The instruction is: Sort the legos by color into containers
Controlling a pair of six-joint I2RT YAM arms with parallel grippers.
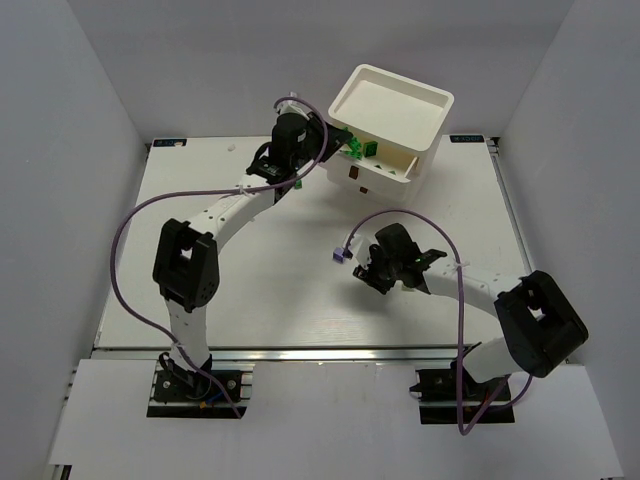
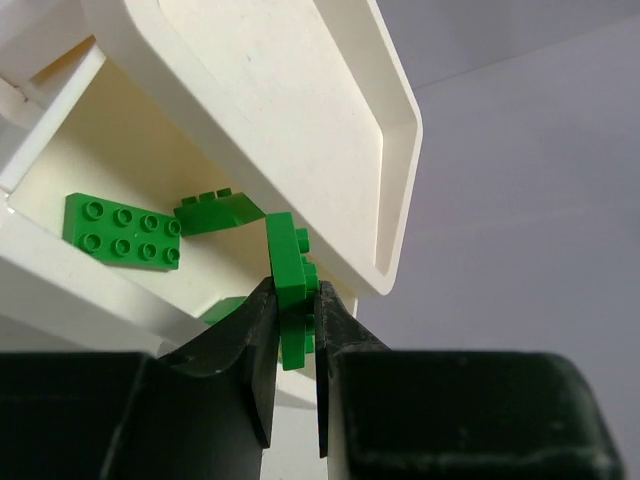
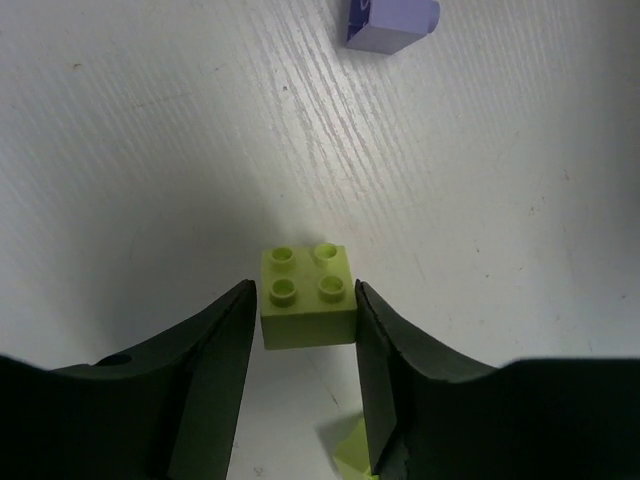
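The white drawer unit (image 1: 392, 105) stands at the back right, with one drawer (image 1: 385, 165) pulled open. In the left wrist view that drawer (image 2: 60, 280) holds a flat dark green lego (image 2: 122, 232) and a second green one (image 2: 215, 210). My left gripper (image 2: 295, 290) is shut on a dark green lego (image 2: 288, 270), held upright at the drawer's opening under the unit's top. In the top view it (image 1: 328, 150) is at the unit's left side. My right gripper (image 3: 300, 300) is open, its jaws either side of a lime lego (image 3: 308, 295) on the table. A pale purple lego (image 3: 392, 22) lies ahead of it.
Another lime piece (image 3: 352, 458) lies by my right finger. The purple lego (image 1: 338, 256) sits just left of the right gripper (image 1: 364, 272). A small green bit (image 1: 298, 184) shows under the left arm. The table (image 1: 250, 290) is white, with walls all round.
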